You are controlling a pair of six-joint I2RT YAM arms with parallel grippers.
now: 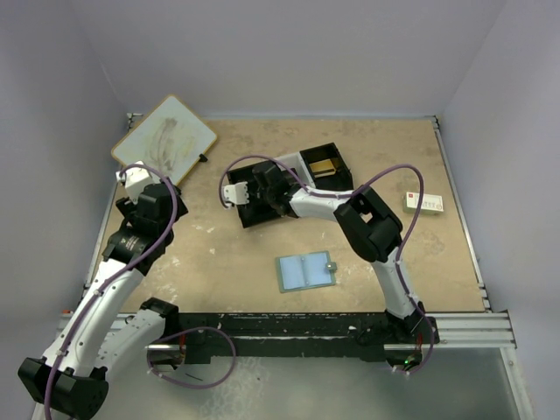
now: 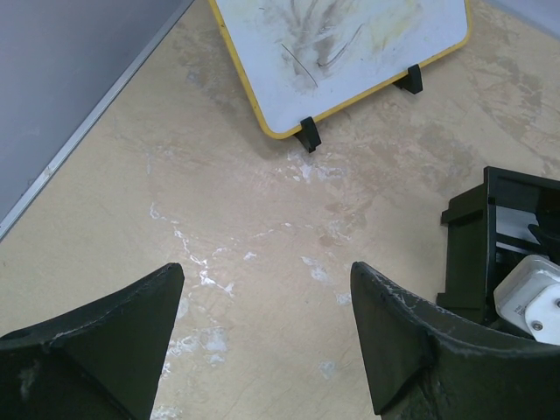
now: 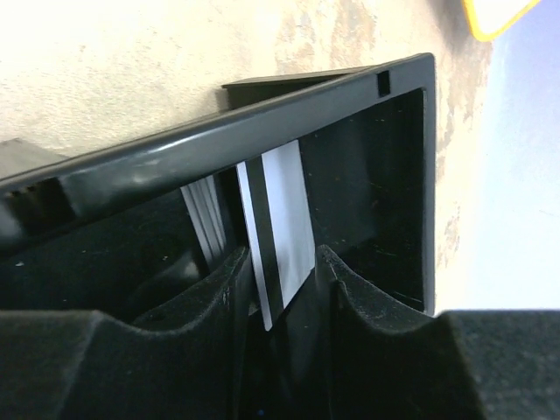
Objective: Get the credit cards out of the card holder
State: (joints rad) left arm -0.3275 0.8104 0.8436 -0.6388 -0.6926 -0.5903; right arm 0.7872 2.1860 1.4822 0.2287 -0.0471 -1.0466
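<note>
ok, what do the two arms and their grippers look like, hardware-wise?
Both alike: the left arm and right arm have white link shells with black joint housings; a purple cable loops loosely along each. The left gripper and right gripper have matte black wedge-shaped fingers, the left's scuffed pale at the edges. A green light glows at the right base.

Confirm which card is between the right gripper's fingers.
The pale card with the dark stripe, on edge inside the black tray. The orange-gold card lies flat in another compartment.
</note>
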